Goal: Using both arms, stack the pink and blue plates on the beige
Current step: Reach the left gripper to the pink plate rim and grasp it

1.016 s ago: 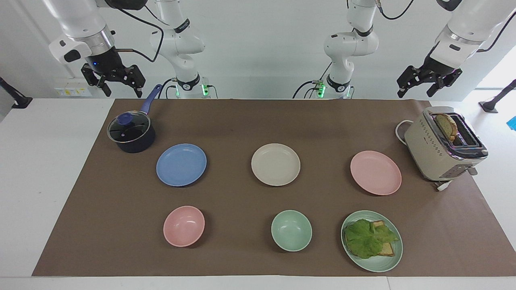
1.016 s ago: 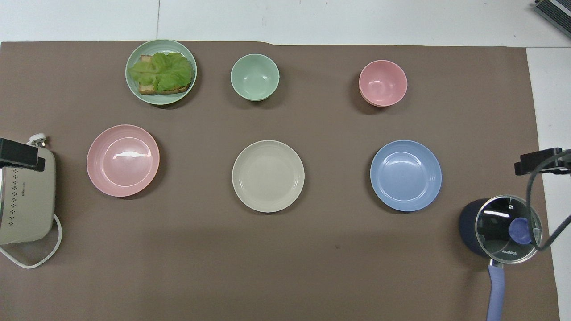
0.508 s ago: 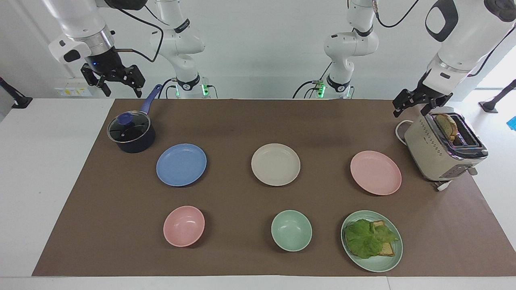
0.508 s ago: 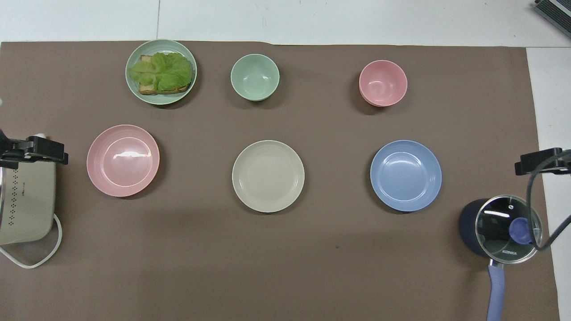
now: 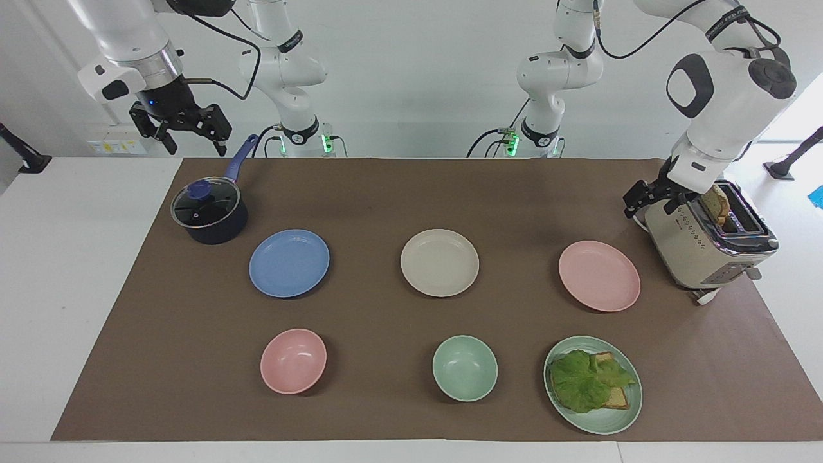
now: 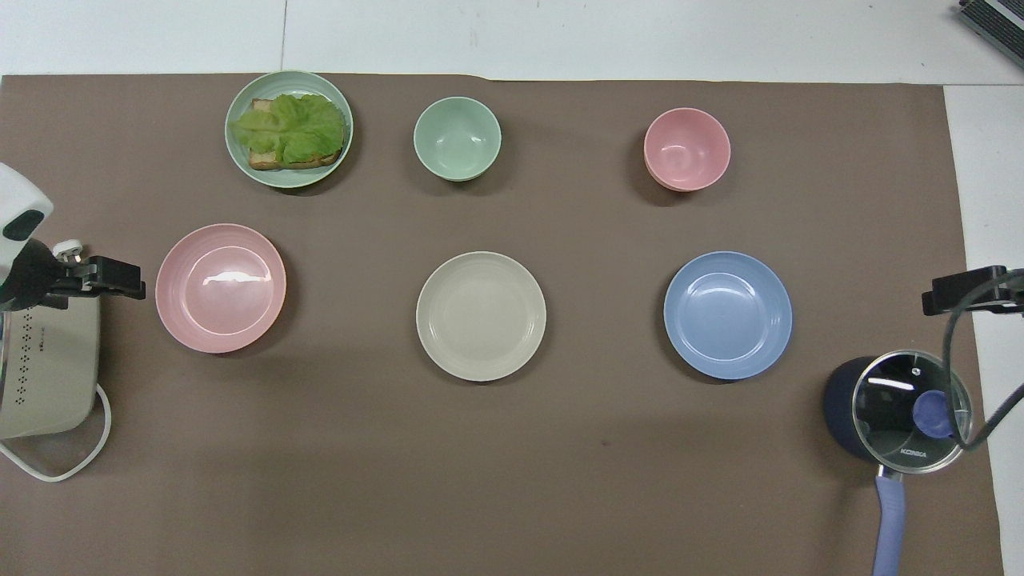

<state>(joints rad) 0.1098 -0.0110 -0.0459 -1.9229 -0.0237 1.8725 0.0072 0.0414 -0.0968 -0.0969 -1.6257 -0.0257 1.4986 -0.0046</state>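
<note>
Glossy and shallow, three round plates of equal size lie in one row across the brown paper mat (image 5: 398,193). Pink plate (image 5: 599,276) sits toward the left arm's end, beige plate (image 5: 440,262) in the middle, blue plate (image 5: 289,263) toward the right arm's end; all three are apart, bare and flat, each with a faintly ringed inner well.

Left gripper (image 5: 646,200) hangs low just beside the toaster (image 5: 704,241), between it and the pink plate, touching neither plate; its black fingers stand apart and hold nothing. In the overhead view only part of this gripper (image 6: 100,276) shows, the arm being cut off at the frame edge. Right gripper (image 5: 186,132) waits raised over the mat's corner by the saucepan (image 5: 209,212), jaws spread wide and empty; from above only a black tip and a looping cable show at the frame edge.

Farther from the robots stand a pink bowl (image 5: 293,361), a green bowl (image 5: 465,368) and a green plate (image 5: 593,384) bearing crinkled lettuce over toast, which hides most of the bread. Saucepan: dark body, glass lid, blue knob and handle. Toaster: boxy, cream, with a slice in one slot and a white cord partly hidden by its body.
</note>
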